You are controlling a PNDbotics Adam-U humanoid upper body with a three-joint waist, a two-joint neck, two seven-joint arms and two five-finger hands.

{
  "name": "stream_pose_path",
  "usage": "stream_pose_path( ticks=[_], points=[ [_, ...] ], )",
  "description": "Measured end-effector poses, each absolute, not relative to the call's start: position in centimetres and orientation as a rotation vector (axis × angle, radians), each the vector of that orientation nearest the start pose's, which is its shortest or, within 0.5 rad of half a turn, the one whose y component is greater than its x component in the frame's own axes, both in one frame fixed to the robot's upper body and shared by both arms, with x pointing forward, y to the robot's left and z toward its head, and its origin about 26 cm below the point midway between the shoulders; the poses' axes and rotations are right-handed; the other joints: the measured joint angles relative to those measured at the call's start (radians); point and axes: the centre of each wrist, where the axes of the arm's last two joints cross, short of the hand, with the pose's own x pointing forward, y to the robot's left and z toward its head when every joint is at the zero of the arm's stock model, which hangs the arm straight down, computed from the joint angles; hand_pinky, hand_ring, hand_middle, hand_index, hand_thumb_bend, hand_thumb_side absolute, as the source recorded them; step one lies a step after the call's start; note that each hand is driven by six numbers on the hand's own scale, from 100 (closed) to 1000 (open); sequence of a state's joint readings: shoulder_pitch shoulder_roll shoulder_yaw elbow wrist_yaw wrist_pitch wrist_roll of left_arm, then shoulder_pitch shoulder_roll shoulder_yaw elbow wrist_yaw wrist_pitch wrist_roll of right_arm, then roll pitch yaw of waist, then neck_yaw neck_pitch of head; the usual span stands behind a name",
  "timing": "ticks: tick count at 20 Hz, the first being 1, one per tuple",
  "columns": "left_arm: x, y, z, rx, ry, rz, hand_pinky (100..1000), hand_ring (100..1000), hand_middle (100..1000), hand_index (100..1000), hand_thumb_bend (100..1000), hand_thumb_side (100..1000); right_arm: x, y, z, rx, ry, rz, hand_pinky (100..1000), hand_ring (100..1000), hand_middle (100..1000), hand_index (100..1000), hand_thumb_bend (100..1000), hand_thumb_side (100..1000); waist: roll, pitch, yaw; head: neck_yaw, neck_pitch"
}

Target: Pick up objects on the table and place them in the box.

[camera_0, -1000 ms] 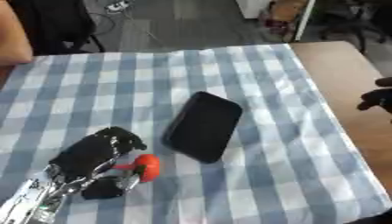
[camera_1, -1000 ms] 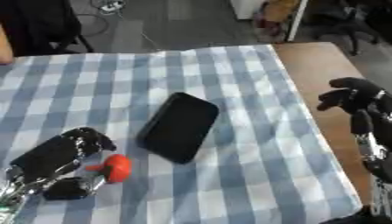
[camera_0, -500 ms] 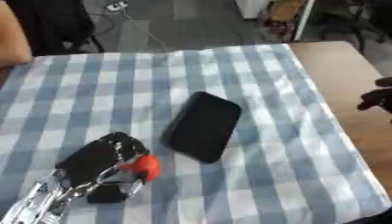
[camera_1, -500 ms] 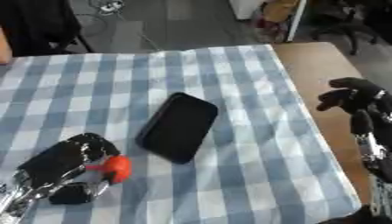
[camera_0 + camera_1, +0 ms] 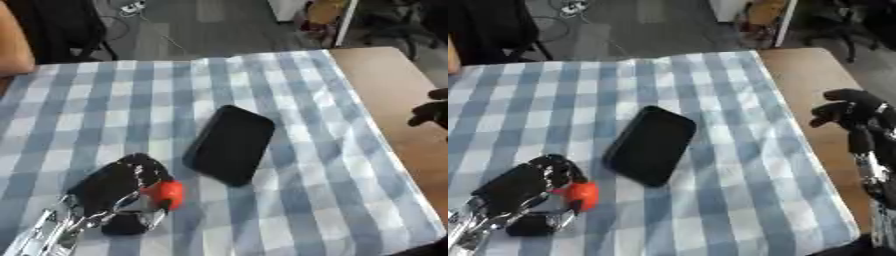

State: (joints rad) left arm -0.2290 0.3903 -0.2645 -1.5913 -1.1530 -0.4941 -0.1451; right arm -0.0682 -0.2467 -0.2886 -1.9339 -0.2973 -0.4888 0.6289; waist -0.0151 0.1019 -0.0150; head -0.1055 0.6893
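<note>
A small red object [image 5: 167, 194] sits in my left hand [image 5: 112, 184], whose black fingers curl round it low over the checked cloth at the near left. A flat black slab with rounded corners [image 5: 230, 144], like a phone, lies face down on the cloth's middle, just right of that hand and apart from it. My right hand [image 5: 851, 112] hovers at the right edge over the bare wooden tabletop, fingers relaxed and holding nothing. No box shows in either view.
A blue-and-white checked cloth [image 5: 105, 100] covers most of the table. Bare wood [image 5: 385, 85] runs along the right side. A person's arm [image 5: 12, 47] shows at the far left corner. Beyond the far edge are floor and cables.
My left hand has come down a little toward the table with the red object still in it. The black slab and my right hand have stayed put.
</note>
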Motion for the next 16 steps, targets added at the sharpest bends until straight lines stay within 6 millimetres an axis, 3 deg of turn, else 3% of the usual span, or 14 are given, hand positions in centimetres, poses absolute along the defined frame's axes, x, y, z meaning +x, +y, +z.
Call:
stream_pose_path(
  ticks=[3, 7, 12, 16],
  points=[
    [31.93, 24.98, 6.19, -1.03, 2.345, 2.551, 872, 770, 643, 812, 404, 815, 26.76, -34.76, 13.32, 0.078, -2.446, 0.675, 612, 697, 773, 873, 100, 460, 0.0, 0.0, 0.0, 0.0, 0.0],
    [31.51, 25.03, 6.43, -1.018, 2.296, 2.578, 863, 761, 593, 794, 440, 605, 26.76, -34.76, 13.32, 0.078, -2.446, 0.675, 612, 697, 773, 873, 100, 460, 0.0, 0.0, 0.0, 0.0, 0.0],
    [31.36, 25.05, 6.64, -1.007, 2.237, 2.622, 856, 744, 541, 760, 331, 424, 26.76, -34.76, 13.32, 0.078, -2.446, 0.675, 612, 697, 773, 873, 100, 460, 0.0, 0.0, 0.001, 0.0, 0.0],
    [31.36, 25.04, 6.65, -1.003, 2.221, 2.643, 846, 726, 510, 720, 242, 348, 26.76, -34.76, 13.32, 0.078, -2.446, 0.675, 612, 697, 772, 873, 100, 460, 0.0, 0.0, 0.001, 0.0, 0.0]
  ],
)
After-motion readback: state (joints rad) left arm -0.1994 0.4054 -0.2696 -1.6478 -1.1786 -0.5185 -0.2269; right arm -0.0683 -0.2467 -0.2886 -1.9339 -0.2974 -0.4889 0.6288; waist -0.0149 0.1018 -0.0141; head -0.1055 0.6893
